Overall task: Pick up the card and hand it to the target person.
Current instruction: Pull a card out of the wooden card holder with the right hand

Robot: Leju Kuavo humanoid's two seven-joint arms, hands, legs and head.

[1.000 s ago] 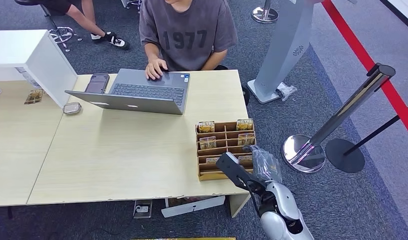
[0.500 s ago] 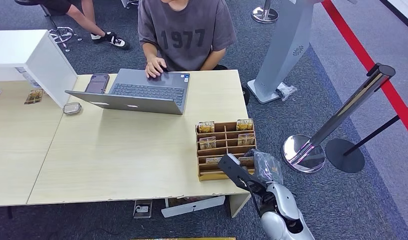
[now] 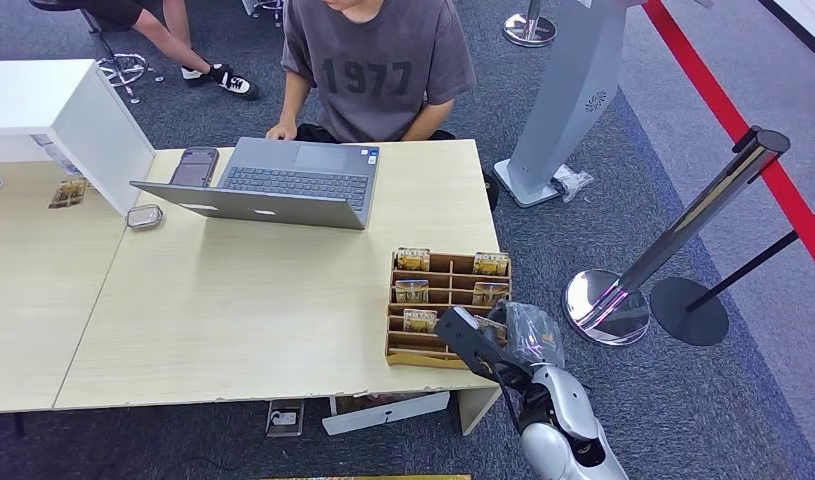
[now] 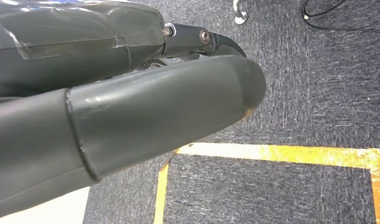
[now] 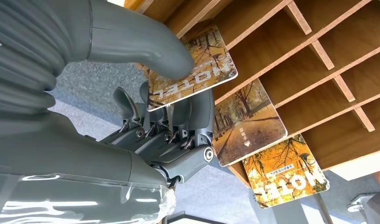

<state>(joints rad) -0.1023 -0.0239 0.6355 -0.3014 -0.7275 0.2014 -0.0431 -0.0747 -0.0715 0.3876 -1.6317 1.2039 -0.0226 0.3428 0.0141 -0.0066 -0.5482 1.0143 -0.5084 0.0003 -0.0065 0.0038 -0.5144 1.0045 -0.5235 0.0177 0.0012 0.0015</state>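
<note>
Nudged leftward, the wooden rack (image 3: 447, 308) sits askew on the bench (image 3: 253, 300); right hand (image 5: 174, 116) pinches a card (image 5: 192, 70) in its near-right slot.

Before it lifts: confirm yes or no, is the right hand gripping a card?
Yes, the right hand pinches a hotel card between thumb and fingers at the wooden rack.

"1977" on person's shirt (image 3: 368, 75); "HOTEL" on card (image 5: 190, 74)

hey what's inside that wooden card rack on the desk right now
The wooden rack holds several autumn-print hotel cards standing in its slots. The right hand pinches one card; the arm hides the rack's nearest corner.
</note>
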